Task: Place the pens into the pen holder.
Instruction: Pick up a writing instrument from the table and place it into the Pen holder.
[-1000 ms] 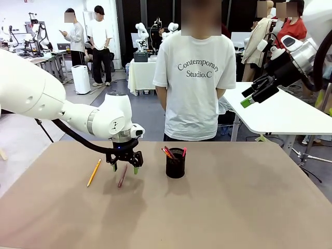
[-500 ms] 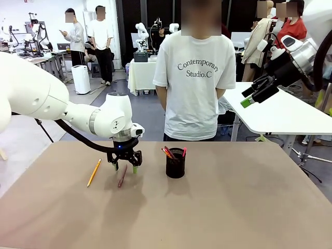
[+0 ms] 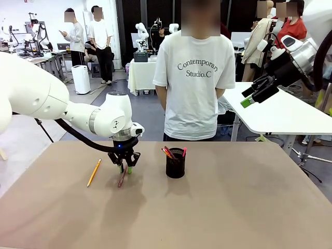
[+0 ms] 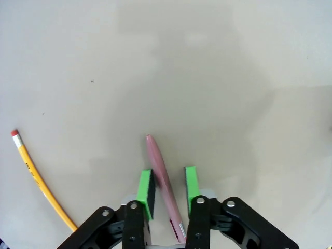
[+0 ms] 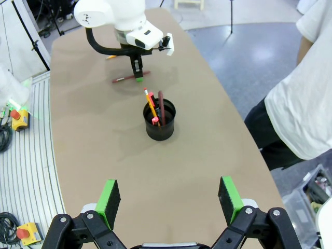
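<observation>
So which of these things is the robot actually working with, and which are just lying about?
In the job: dark red pen, between the left gripper fingers; yellow pencil; pen holder, pens inside.
Just about: right gripper, raised, open; person standing behind; white side table.

My left claw (image 3: 123, 169) straddles the dark red pen (image 4: 162, 181), a slim gap at each side. Bare desk (image 3: 233, 207) lies nearer me. The yellow pencil (image 3: 94, 173) lies well off to my left; the pen holder (image 3: 175, 165), pens (image 3: 167, 152) sticking up, stands near on my right.
</observation>
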Motion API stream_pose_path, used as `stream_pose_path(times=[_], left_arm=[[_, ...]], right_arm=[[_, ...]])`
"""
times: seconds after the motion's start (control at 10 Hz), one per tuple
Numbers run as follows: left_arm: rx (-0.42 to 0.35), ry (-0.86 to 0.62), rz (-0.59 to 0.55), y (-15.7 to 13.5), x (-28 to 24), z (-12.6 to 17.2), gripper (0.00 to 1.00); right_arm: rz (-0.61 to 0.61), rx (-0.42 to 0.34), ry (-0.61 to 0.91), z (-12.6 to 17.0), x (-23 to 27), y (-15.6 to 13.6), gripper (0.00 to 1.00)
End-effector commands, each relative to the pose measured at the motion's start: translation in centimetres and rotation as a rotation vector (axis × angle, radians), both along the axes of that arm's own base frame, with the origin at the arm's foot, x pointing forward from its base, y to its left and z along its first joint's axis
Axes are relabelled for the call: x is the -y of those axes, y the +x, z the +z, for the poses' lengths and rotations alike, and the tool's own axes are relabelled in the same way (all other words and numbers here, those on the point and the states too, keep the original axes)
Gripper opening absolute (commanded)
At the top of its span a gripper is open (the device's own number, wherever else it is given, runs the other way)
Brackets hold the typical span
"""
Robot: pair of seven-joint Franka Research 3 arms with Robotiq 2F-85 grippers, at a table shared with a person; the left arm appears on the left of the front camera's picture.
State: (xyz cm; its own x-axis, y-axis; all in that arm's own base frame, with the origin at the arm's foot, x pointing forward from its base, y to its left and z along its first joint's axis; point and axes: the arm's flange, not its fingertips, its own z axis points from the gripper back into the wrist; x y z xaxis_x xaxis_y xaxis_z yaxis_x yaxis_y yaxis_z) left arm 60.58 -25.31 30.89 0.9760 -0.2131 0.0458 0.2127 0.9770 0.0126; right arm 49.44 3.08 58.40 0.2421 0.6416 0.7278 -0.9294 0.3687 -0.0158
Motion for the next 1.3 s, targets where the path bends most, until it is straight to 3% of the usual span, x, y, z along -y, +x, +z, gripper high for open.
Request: stream_pose_path(times=[0.0, 0.4, 0.5, 0.7, 0.8, 1.0, 1.2], left_arm=[[0.005, 0.026, 0.006, 0.4, -0.3, -0.2, 0.00], [-0.003, 0.009, 0.020, 0.1, -0.9, 0.0, 0.00], [-0.039, -0.008, -0.005, -0.3, -1.1, 0.2, 0.00], [-0.085, -0.159, -0.099, -1.5, -2.3, 2.8, 0.00], [-0.054, -0.160, -0.081, -2.1, -2.7, 4.7, 0.00], [-0.045, -0.214, -0.158, -3.5, -2.9, 7.5, 0.00], [-0.008, -0.451, -0.274, -4.6, -3.6, 10.8, 0.00]], right_arm=[[-0.013, 0.005, -0.004, 0.0, -0.2, 0.0, 1.00], [-0.013, 0.005, -0.004, 0.0, -0.2, 0.0, 1.00], [-0.013, 0.005, -0.004, 0.0, -0.2, 0.0, 1.00], [-0.013, 0.005, -0.004, 0.0, -0.2, 0.0, 1.00], [-0.013, 0.005, -0.004, 0.0, -0.2, 0.0, 1.00], [-0.013, 0.005, -0.004, 0.0, -0.2, 0.0, 1.00], [-0.013, 0.005, -0.004, 0.0, -0.2, 0.0, 1.00]])
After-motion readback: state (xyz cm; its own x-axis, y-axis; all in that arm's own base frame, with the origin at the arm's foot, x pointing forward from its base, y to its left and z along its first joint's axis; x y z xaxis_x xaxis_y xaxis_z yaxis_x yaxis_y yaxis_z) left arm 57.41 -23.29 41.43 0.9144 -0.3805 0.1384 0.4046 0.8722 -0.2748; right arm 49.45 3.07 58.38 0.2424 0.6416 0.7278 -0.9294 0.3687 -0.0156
